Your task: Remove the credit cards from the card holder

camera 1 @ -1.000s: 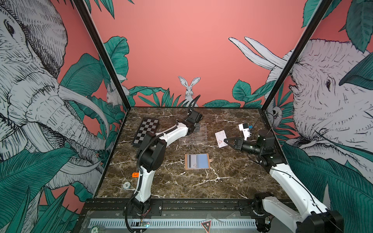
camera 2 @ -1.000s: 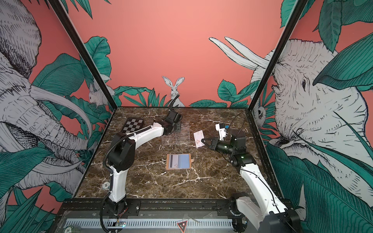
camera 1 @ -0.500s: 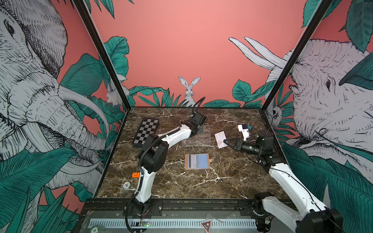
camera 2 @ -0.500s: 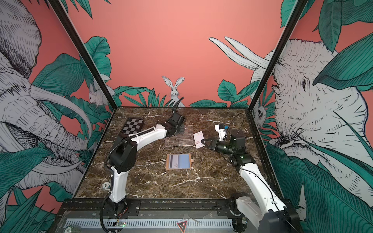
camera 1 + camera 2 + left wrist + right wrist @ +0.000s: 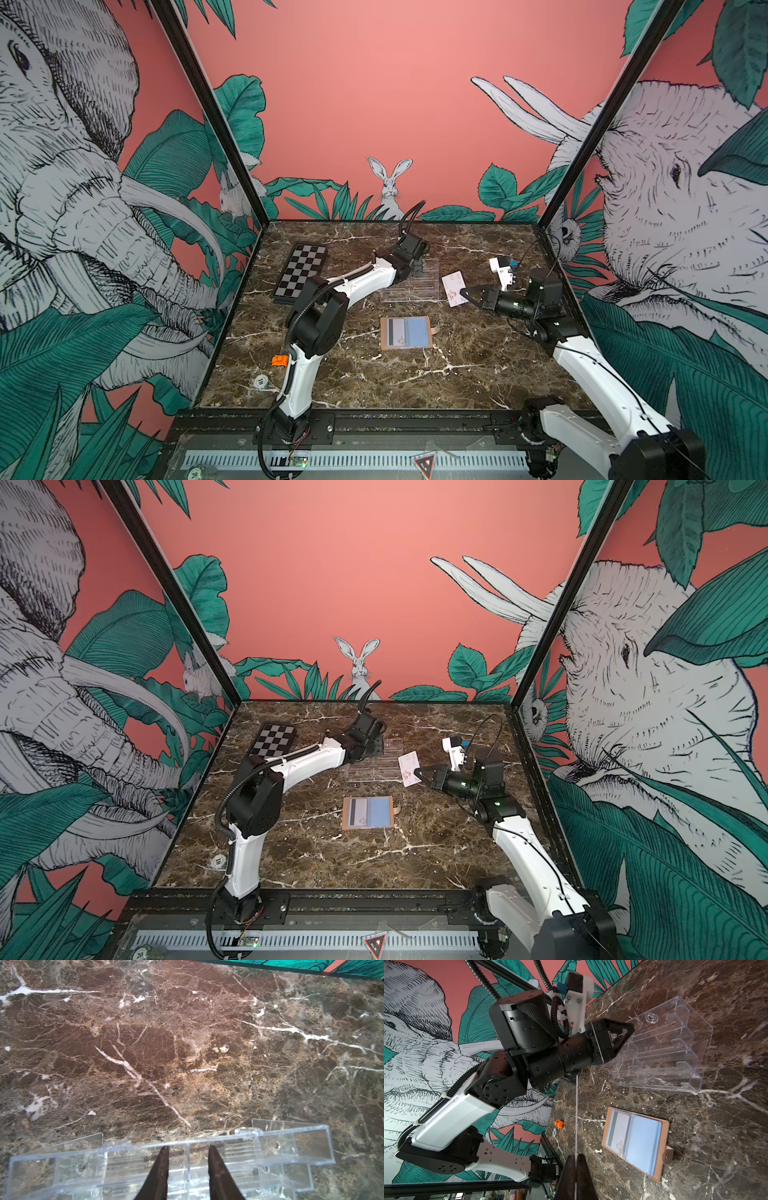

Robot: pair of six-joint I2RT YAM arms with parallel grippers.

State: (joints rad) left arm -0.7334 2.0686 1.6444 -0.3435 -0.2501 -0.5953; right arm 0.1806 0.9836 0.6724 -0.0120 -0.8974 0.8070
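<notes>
While the tan leather card holder [image 5: 383,332] lies open on the brown marble desk [image 5: 478,365] in both top views, pale cards [image 5: 411,332] in its sleeves, the right gripper [image 5: 465,293] holds a whitish credit card [image 5: 453,286] raised beside the clear acrylic rack [image 5: 415,289]. Left wrist view: the left gripper [image 5: 187,1149] has its fingers [image 5: 163,1169] apart over the rack's top edge. Right wrist view: closed fingers [image 5: 584,1174] clamp the card edge-on.

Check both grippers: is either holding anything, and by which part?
Right gripper pinches a white card by one edge, jaws shut. Left gripper straddles the top edge of the clear rack; grip cannot be told.
</notes>
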